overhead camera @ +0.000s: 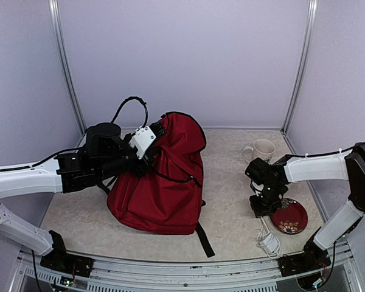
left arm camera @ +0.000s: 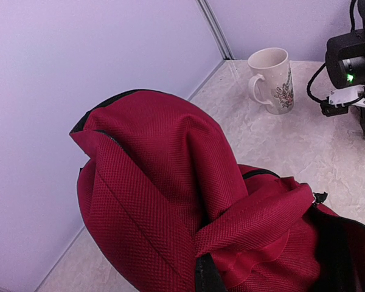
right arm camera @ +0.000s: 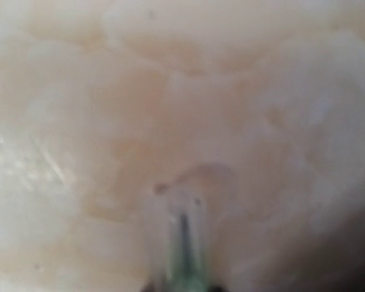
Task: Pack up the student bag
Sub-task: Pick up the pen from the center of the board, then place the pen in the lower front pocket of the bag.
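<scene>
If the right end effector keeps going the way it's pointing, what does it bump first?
Most likely the table: the right end effector points straight down, and its own camera shows blurry tabletop very near. The plate lies just beside that line.

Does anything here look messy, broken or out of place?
Nothing spilled or broken. Only the student bag looks askew: it slumps on the table, its top bunched where the left gripper pinches it. The mug stands upright.

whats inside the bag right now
Through the open mouth of the bag, only dark lining shows in the left wrist view, with no items visible. The bag's own red folds cover most of the interior, so the rest cannot be judged.
</scene>
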{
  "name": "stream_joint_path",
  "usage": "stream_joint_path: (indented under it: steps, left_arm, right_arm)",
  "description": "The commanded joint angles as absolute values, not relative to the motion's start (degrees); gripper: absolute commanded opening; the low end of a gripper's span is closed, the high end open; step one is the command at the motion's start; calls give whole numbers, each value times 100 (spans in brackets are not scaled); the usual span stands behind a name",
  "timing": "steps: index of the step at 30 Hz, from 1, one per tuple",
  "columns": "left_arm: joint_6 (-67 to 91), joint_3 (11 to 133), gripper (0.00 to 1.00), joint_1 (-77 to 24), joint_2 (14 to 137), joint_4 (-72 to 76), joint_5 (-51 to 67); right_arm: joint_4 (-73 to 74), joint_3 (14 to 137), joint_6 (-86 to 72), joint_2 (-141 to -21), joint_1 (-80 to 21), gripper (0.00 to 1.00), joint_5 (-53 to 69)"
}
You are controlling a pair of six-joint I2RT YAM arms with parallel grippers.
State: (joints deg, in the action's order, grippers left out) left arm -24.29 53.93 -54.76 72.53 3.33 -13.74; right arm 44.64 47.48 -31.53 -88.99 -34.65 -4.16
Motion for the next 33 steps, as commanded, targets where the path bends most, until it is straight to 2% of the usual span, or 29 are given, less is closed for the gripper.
stream_joint_path:
  steps: [1, 6, 7, 8, 9, 14, 19, 22, 26, 29, 33]
  left_arm:
    - [-2456, 5757, 0, -5572, 7110, 1063, -1160]
    - [-2457, 5769, 0, -5572, 7084, 1046, -1172]
    - [-2469, 5766, 0, -5572, 7076, 1044, -1177]
    - [-2470, 5761, 0, -5572, 7075, 1046, -1179]
    - [-2465, 5765, 0, -5568, 7075, 1046, -1172]
    - [-2441, 5770, 0, -5581, 7092, 1028, -1101]
    - [-2439, 5783, 0, -5580, 7127, 1020, -1102]
    - [-2408, 5770, 0, -5593, 7121, 1070, -1152]
    - [-2399, 5748, 0, -5607, 7114, 1107, -1113]
    - [-2406, 5755, 0, -5607, 7158, 1099, -1156]
    - [-2367, 5757, 0, -5609, 7122, 1119, -1116]
  right_arm:
    - [4427, 4535, -3093, -8706, -3437, 20, -421]
    - [4454, 4551, -3038, -8984, -3437, 20, -435]
    - [4440, 4535, -3034, -9013, -3437, 16, -432]
    - [4405, 4523, -3018, -9019, -3437, 5, -420]
    - [4384, 4537, -3012, -8984, -3437, 0, -415]
    - [4398, 5005, -2704, -8510, -3447, 0, -832]
    - [3764, 6121, -1642, -8037, -3625, 0, -839]
    - [2538, 6480, -1014, -7631, -4035, 0, -194]
    - [-582, 6080, -570, -7183, -4698, 0, 1472]
    - [-2953, 5607, -789, -7386, -5091, 0, 2476]
    - [-3898, 5715, -964, -8152, -5298, 0, 2880]
